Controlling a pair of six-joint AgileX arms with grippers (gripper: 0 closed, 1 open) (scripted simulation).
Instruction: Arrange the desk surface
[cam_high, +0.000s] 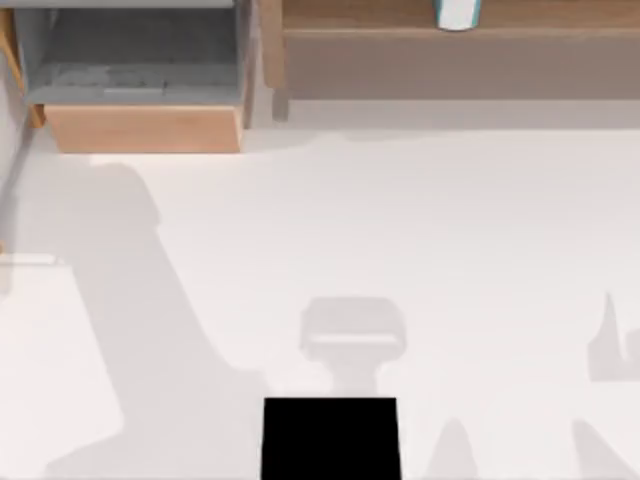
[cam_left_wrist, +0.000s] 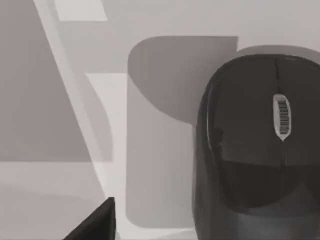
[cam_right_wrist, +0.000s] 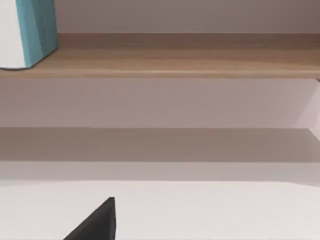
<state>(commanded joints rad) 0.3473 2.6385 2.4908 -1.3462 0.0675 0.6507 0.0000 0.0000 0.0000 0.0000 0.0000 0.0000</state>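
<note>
From above, the white desk surface (cam_high: 420, 230) spreads across nearly the whole scene, with a black pad (cam_high: 330, 438) at its near edge, an open drawer (cam_high: 140, 85) far left and a wooden shelf (cam_high: 400, 20) far right holding a teal and white box-like object. The left wrist view shows a black mouse (cam_left_wrist: 255, 150) lying on the desk. The right wrist view faces the shelf and the box-like object.

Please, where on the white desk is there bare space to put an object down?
The desk surface is bare across its middle, between the open drawer and wooden shelf at the back and the black pad at the front edge. The shelf holds a white-and-teal object; elsewhere it looks free.
</note>
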